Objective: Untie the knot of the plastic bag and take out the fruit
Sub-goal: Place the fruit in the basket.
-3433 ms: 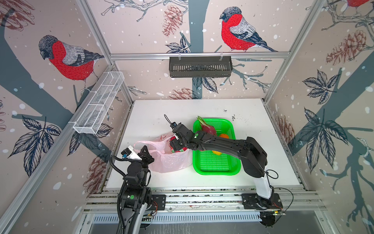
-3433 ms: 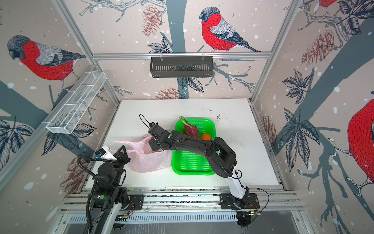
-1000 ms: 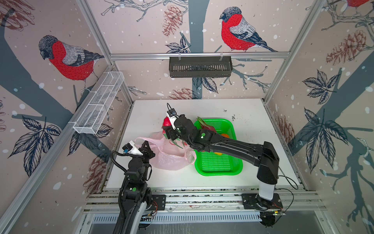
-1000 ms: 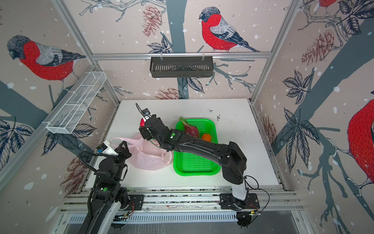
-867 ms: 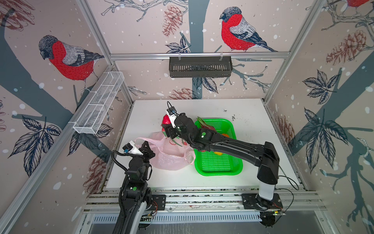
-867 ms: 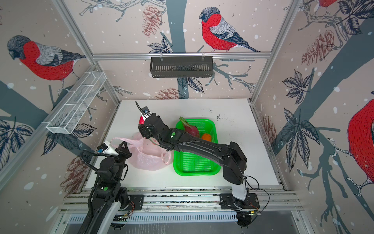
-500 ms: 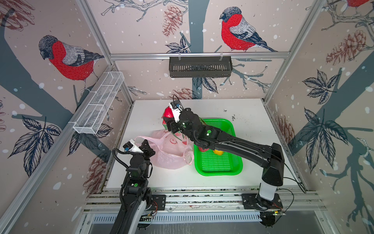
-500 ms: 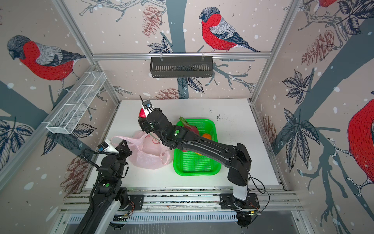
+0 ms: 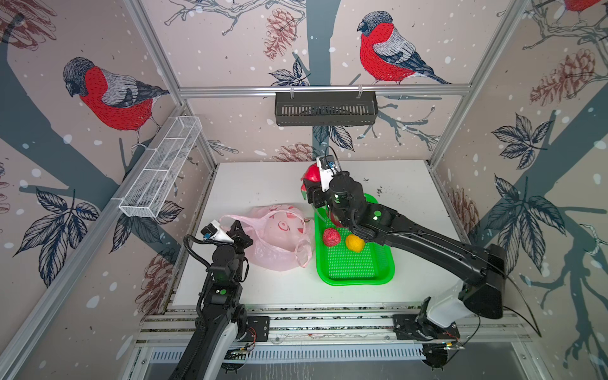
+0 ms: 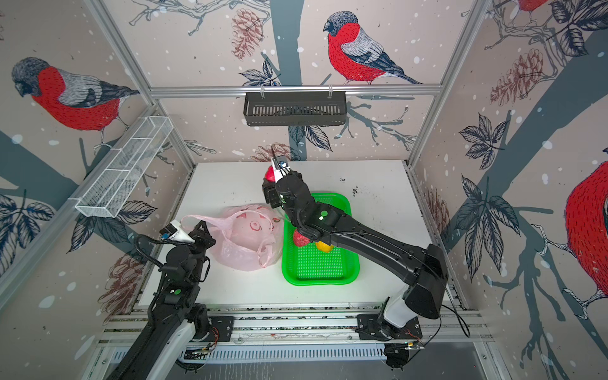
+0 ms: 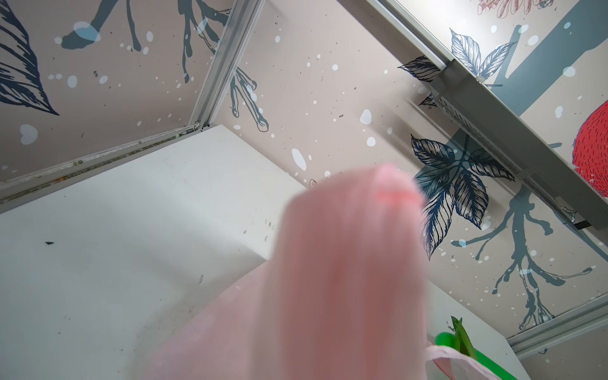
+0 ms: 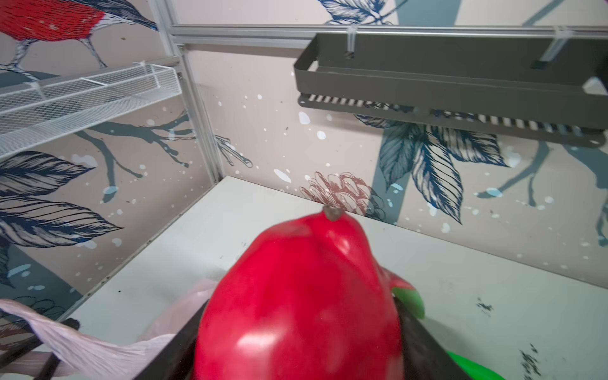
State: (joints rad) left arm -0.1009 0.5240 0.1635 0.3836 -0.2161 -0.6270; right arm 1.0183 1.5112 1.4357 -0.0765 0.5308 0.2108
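Observation:
My right gripper (image 9: pixel 312 192) is shut on a red dragon fruit (image 9: pixel 310 173), held in the air above the table by the green tray's far left corner. In the right wrist view this fruit (image 12: pixel 302 302) fills the space between the black fingers (image 12: pixel 424 345). The pale-pink plastic bag (image 9: pixel 279 243) lies slumped left of the tray, its mouth open and its handles loose; no knot shows. My left gripper (image 9: pixel 238 230) is shut on the bag's left handle, and blurred pink plastic (image 11: pixel 345 279) fills the lower middle of its wrist view. In both top views a small red fruit (image 10: pixel 300 238) and an orange (image 10: pixel 324 246) lie in the tray.
The green perforated tray (image 9: pixel 355 273) sits right of the bag, with my right arm stretched over it. A white wire basket (image 9: pixel 158 177) hangs on the left wall. A dark shelf (image 9: pixel 325 108) hangs on the back wall. Bare white table lies behind the bag.
My right gripper has lifted the dragon fruit out of the bag's mouth and carried it up, back and to the right. The bag has sagged. The left gripper has kept its hold.

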